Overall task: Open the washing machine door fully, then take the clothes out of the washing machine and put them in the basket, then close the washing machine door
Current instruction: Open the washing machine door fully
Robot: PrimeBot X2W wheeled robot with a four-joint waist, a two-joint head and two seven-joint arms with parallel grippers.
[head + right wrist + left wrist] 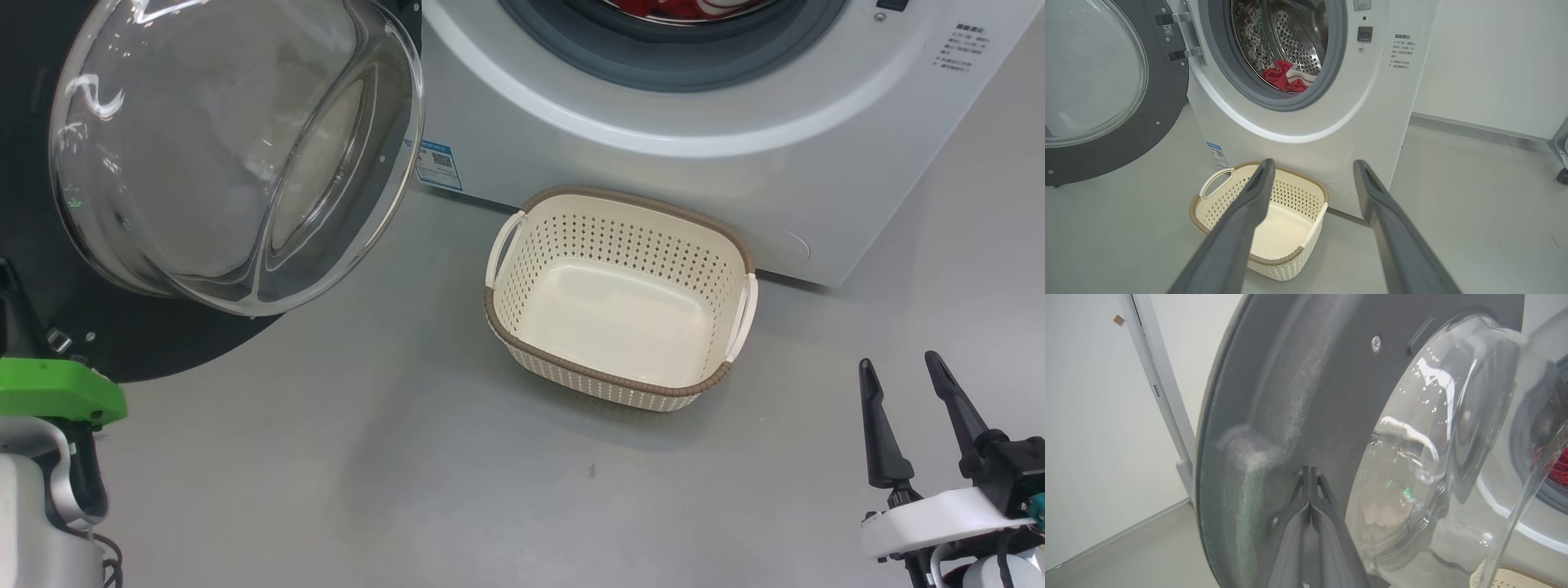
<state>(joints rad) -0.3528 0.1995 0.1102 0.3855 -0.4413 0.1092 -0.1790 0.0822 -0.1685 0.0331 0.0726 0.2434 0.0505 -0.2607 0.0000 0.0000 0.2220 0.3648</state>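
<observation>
Right wrist view: clothes [1284, 77] soft, light; I'd pinch a fold.
Right end effector [898, 363]: spread.
Left end effector [1310, 470]: pressed together.

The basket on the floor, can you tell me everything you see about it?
The basket is cream plastic, a rounded rectangle with rows of small holes in its sides, a brown woven-look rim and a white handle at each end. It stands upright and empty on the grey floor, close in front of the white washing machine.
</observation>
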